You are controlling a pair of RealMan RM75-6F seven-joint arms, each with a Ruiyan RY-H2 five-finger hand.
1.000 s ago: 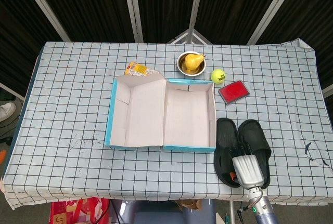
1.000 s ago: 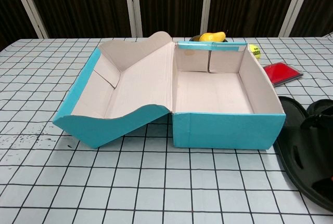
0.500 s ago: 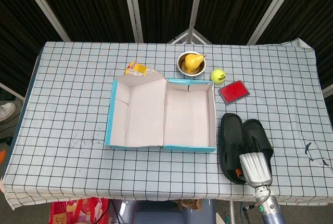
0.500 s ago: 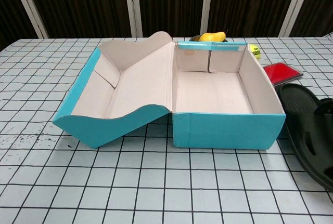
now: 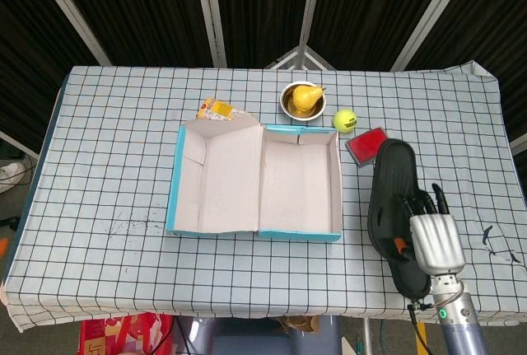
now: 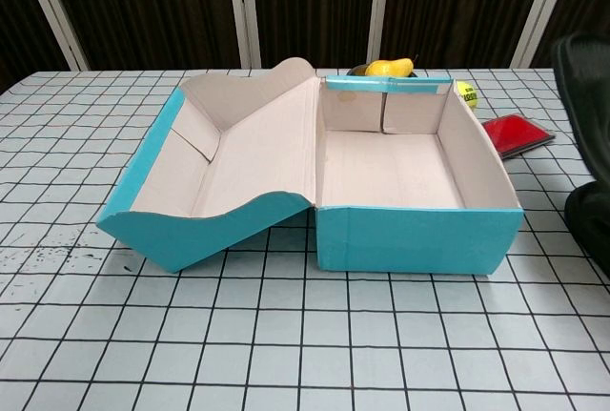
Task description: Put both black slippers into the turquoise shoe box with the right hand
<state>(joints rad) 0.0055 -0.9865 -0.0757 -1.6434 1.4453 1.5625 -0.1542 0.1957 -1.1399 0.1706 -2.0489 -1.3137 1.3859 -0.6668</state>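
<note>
The turquoise shoe box stands open in the middle of the table, its inside bare and its lid folded out to the left. My right hand grips one black slipper to the right of the box, raised off the cloth; the other lies on the table. In the head view they show as one long dark shape. In the chest view one slipper hangs at the right edge, higher than the box wall. My left hand is out of sight.
Behind the box sit a bowl with a pear, a tennis ball and a snack packet. A red case lies just beyond the slippers' far end. The table's front edge runs close under my right hand.
The slippers were lying flat on the table under my right hand. Now only one is lifted, turned on edge and carried a little to the right and further back.
</note>
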